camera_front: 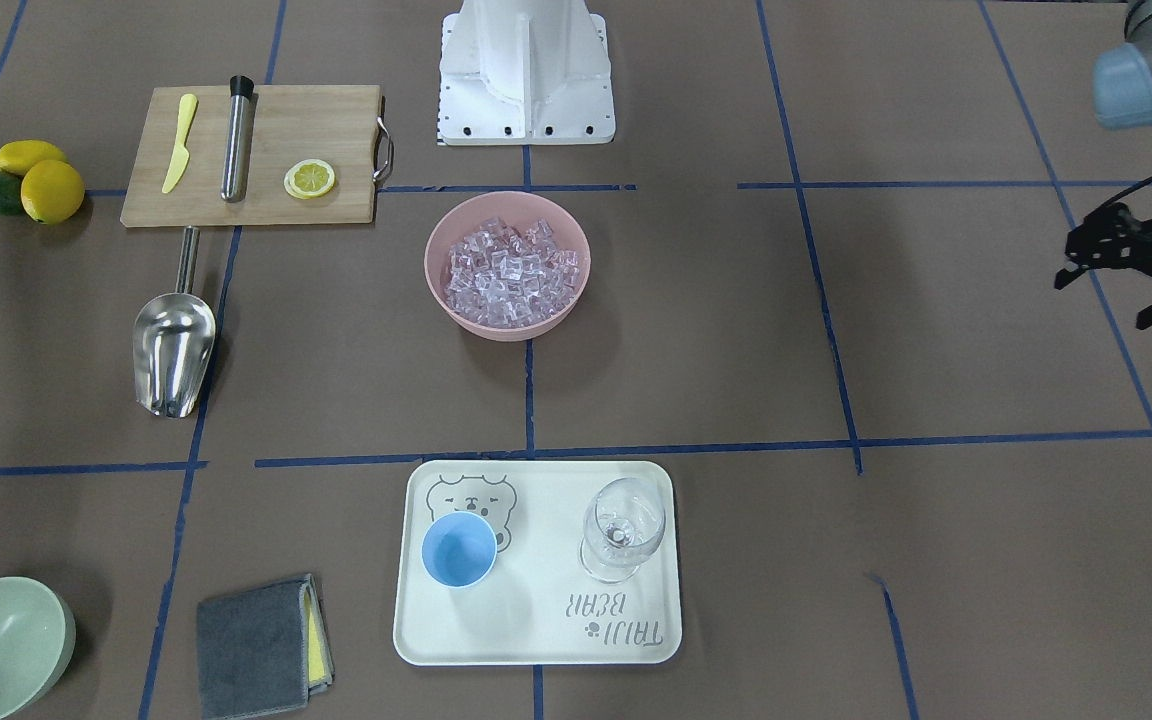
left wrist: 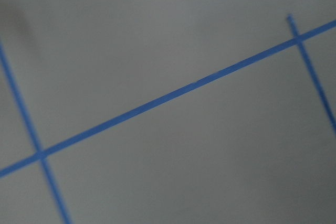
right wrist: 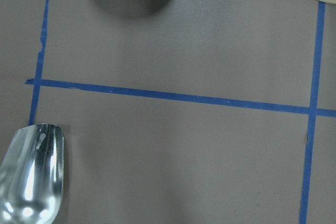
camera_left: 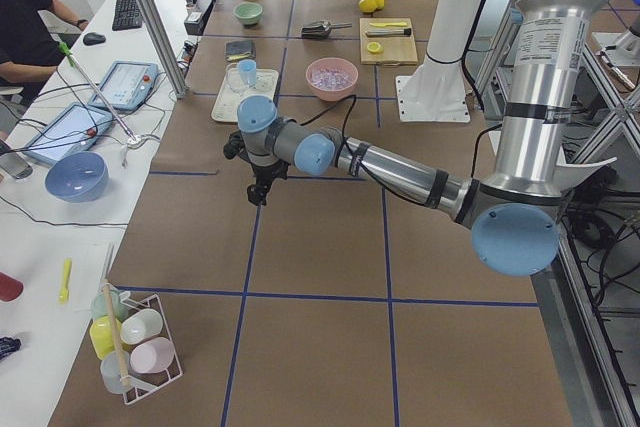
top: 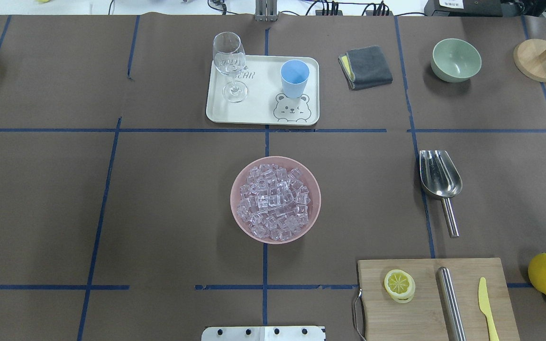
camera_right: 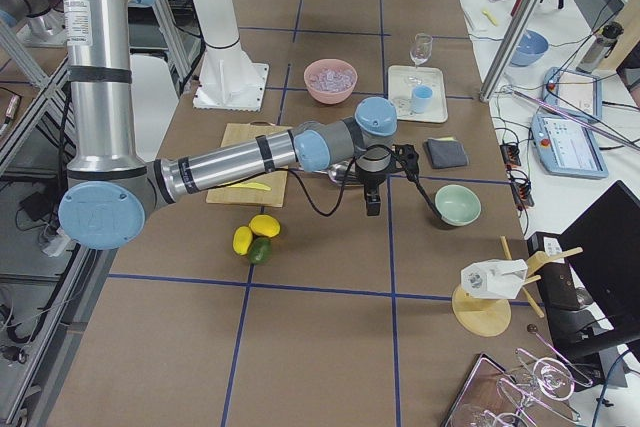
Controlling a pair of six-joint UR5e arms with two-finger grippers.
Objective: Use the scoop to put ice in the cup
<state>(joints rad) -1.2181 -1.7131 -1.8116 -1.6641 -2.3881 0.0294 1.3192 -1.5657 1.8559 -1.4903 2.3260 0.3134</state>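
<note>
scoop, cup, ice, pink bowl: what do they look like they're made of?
Scoop: polished metal, probably steel; mirror-like reflections in the trough.
Cup: light-blue plastic by the look, matte; even colour, no glare.
Ice: clear, glassy cubes; real or acrylic, can't tell.
Bowl: pink and matte, plastic or melamine; the look leaves it open.

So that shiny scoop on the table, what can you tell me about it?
The scoop is polished steel: a deep rounded trough with a thin straight rod handle. It lies empty, open side up, on the table, over a blue tape line. Its handle points at the cutting board, stopping short of it. Nothing holds it.
</note>
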